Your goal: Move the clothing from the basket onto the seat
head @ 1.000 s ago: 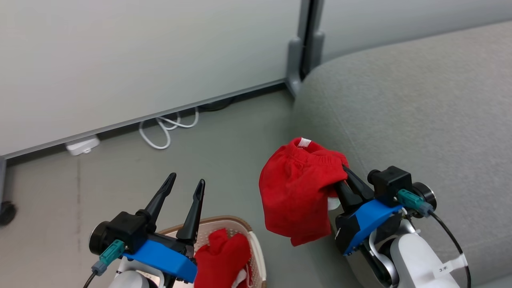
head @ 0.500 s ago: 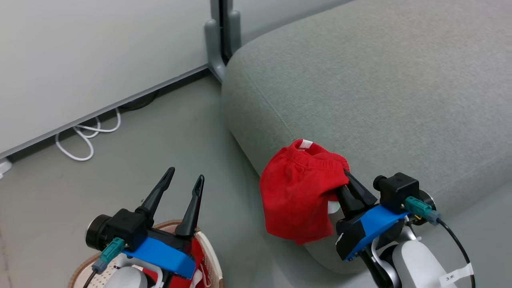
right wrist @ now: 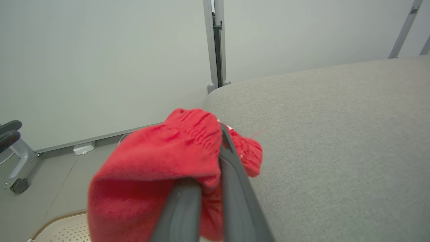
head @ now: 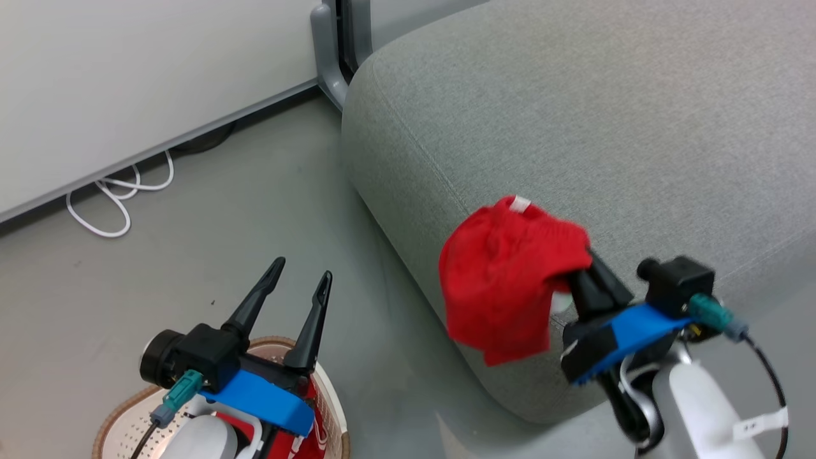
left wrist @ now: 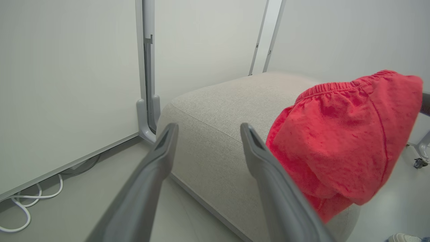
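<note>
The right claw (head: 590, 271), seen at 4 o'clock in the head view, is clamped shut on a red garment (head: 503, 274), its 2 dark fingers being pinched together into a gathered fold of the cloth. The garment is held off the floor and hangs from the claw toward 9 o'clock, with an elastic waistband at its top and a small white tag (head: 521, 204) at 12 o'clock of the bundle. It is seen against the rounded front edge of the grey seat (head: 574, 115), whose wide cushion spreads from the claw toward 12 and 2 o'clock; whether cloth and upholstery touch cannot be told. The left claw (head: 303, 268), at 7 o'clock in the head view, is held wide open with nothing between its fingers, which point toward 12 o'clock. Beneath its wrist, at 7 o'clock, the basket (head: 115, 414) is seen with its brown rim and perforated cream wall, and a second red piece (head: 306, 437) with white parts lies inside it. Grey floor (head: 223, 223) lies between basket and seat. A looped white cable (head: 115, 204) lies on the floor at 10 o'clock, against the foot of a pale wall panel (head: 127, 76), and a grey post (head: 328, 57) stands at 11 o'clock, just beside the seat's corner.
</note>
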You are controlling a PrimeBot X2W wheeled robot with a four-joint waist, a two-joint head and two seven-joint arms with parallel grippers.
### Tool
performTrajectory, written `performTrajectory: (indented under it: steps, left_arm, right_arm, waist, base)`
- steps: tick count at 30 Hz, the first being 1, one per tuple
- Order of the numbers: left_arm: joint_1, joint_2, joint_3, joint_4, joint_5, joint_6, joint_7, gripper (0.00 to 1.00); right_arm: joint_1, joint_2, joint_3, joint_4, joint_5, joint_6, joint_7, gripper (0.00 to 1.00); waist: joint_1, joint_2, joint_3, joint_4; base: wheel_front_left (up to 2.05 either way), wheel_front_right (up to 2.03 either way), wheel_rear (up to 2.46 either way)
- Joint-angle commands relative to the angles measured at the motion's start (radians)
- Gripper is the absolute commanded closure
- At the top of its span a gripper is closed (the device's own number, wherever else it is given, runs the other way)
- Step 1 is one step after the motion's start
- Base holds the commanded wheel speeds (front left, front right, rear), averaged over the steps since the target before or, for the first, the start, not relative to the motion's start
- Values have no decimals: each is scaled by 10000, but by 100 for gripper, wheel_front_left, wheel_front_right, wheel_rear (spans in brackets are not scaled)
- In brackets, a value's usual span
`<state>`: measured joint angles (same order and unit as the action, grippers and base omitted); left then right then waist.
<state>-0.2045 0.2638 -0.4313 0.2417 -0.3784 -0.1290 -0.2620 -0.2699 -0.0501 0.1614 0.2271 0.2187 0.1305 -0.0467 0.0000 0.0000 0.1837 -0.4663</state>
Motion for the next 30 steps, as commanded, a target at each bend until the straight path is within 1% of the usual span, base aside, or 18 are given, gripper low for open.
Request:
performTrajectory:
  steps: [1, 6, 8, 12, 15, 19, 23, 24, 25, 26, 29, 30]
  left_arm:
    - [-197, 99, 48, -89, 29, -11, -44, 0]
    - [-622, 389, -62, -403, 153, -14, -44, 0]
    - [-908, 551, -192, -550, 214, -14, -44, 0]
    - [-1558, 903, -426, -930, 380, -15, -44, 0]
    - [-2111, 1137, -577, -1219, 483, -16, -25, 0]
    - [-2787, 1358, -753, -1599, 612, -16, 36, 0]
    - [-3216, 1446, -933, -1767, 712, -16, 39, 0]
    - [-3216, 1446, -933, -1767, 712, -16, 39, 0]
    - [-3358, 1467, -1048, -1784, 734, -15, 30, 0]
    - [-3358, 1467, -1048, -1784, 734, -15, 30, 0]
    - [-3452, 1490, -1125, -1729, 719, -15, 12, 0]
    - [-3459, 1487, -1131, -1703, 707, -15, 6, 0]
  right_arm:
    - [-556, -6, -136, -10, 124, 5, -113, 100]
    - [-2351, -6, -1114, 594, 117, 5, -344, 100]
    - [-3262, -6, -1760, 933, 12, 5, -450, 100]
    - [-5042, -24, -3373, 1706, -344, 5, -689, 100]
    - [-6271, -427, -4532, 2173, -569, 3, -895, 100]
    - [-7388, -964, -6013, 2943, -1118, 5, -1235, 100]
    - [-8034, -1335, -7041, 4154, -1734, 5, -1407, 100]
    - [-8034, -1335, -7041, 4154, -1734, 5, -1407, 100]
    - [-8136, -1486, -7443, 4740, -2056, 5, -1521, 100]
    - [-8136, -1486, -7443, 4740, -2056, 5, -1521, 100]
    - [-8317, -1550, -7873, 5457, -2516, 5, -1685, 100]
    - [-8349, -1538, -7985, 5652, -2696, 5, -1748, 91]
  waist:
    - [0, 0, 237, 60]
    - [0, 0, 1079, 233]
    - [0, 0, 1563, 381]
    - [0, 0, 2603, 724]
    - [0, 0, 3491, 1067]
    - [0, 0, 4540, 1506]
    - [0, 0, 5152, 1871]
    - [0, 0, 5152, 1871]
    - [0, 0, 5320, 2005]
    - [0, 0, 5320, 2005]
    - [0, 0, 5441, 2119]
    - [0, 0, 5451, 2144]
  base:
    - [0, 0, 0]
    - [0, 0, 0]
    - [0, 0, 0]
    - [0, 0, 0]
    - [0, 0, 0]
    - [0, 0, 0]
    - [0, 0, 0]
    - [0, 0, 0]
    - [0, 0, 0]
    - [0, 0, 0]
    - [0, 0, 0]
    - [0, 0, 0]
